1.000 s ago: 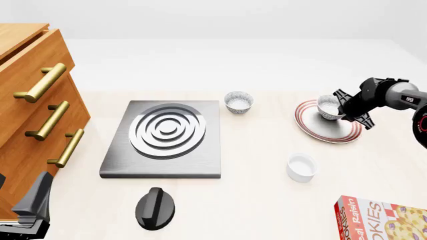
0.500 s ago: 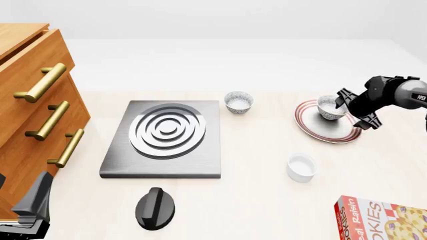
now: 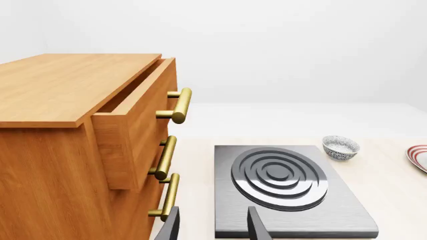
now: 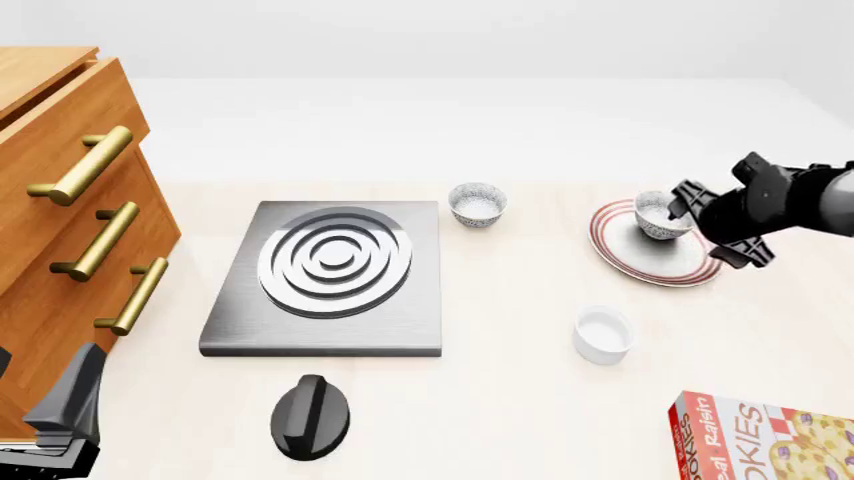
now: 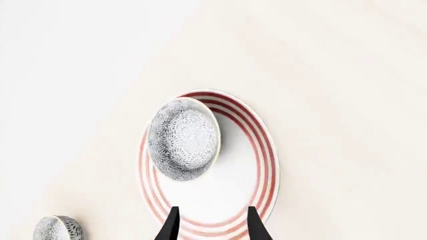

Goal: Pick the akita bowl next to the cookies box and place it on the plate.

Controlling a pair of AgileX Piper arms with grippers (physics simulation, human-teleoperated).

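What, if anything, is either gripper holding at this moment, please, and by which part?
Nothing is held. The right gripper is open, apart from the akita bowl, which sits on the plate. The left gripper is open and empty.

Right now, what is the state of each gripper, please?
Left gripper: open, holding nothing.
Right gripper: open, holding nothing; the akita bowl sits on the plate.

The front view looks forward and down from above over the whole surface (image 4: pixel 507 400). The left wrist view sits low, facing the cabinet (image 3: pixel 73 145) and burner (image 3: pixel 280 177). The right wrist view looks closely down at the plate (image 5: pixel 257 165), shared by all 3.
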